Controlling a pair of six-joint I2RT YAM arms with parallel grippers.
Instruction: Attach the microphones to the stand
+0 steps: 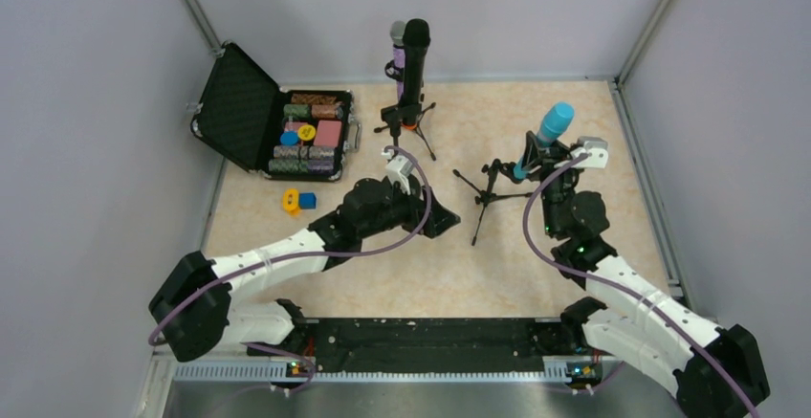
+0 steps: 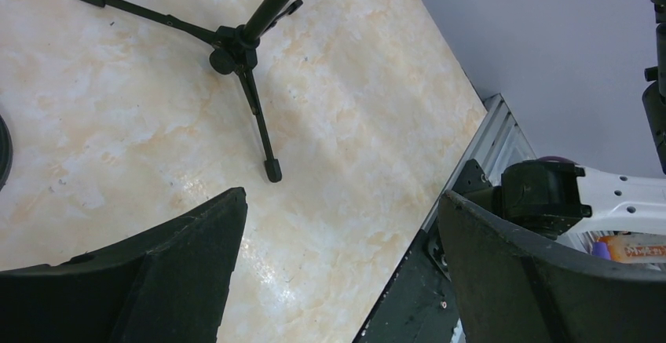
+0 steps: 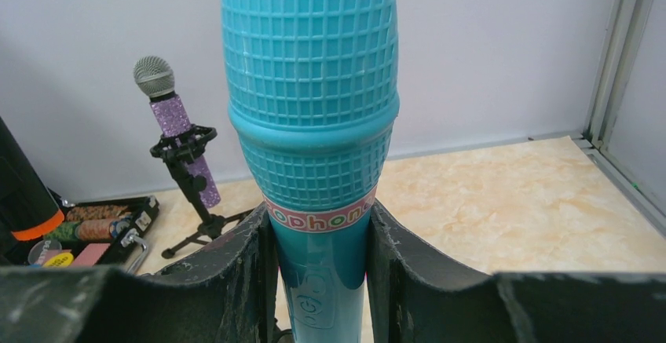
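Note:
The light blue microphone [image 3: 314, 123] stands upright between my right gripper's [image 3: 318, 257] fingers, which are shut on its handle. In the top view it [image 1: 549, 129] tilts above a black tripod stand [image 1: 490, 188], its lower end at the stand's clip; whether it is seated there is hidden. The glittery purple microphone [image 1: 398, 50] and the black microphone [image 1: 415, 55] stand upright in stands at the back centre. The purple one sits in a clip [image 3: 182, 143]. My left gripper [image 1: 435, 219] is open and empty, left of the tripod [image 2: 236, 45].
An open black case [image 1: 277, 126] with coloured pieces lies at the back left. A yellow and a blue piece [image 1: 296, 200] lie loose in front of it. The tripod's legs [image 2: 267, 155] spread over the table. Grey walls enclose the workspace.

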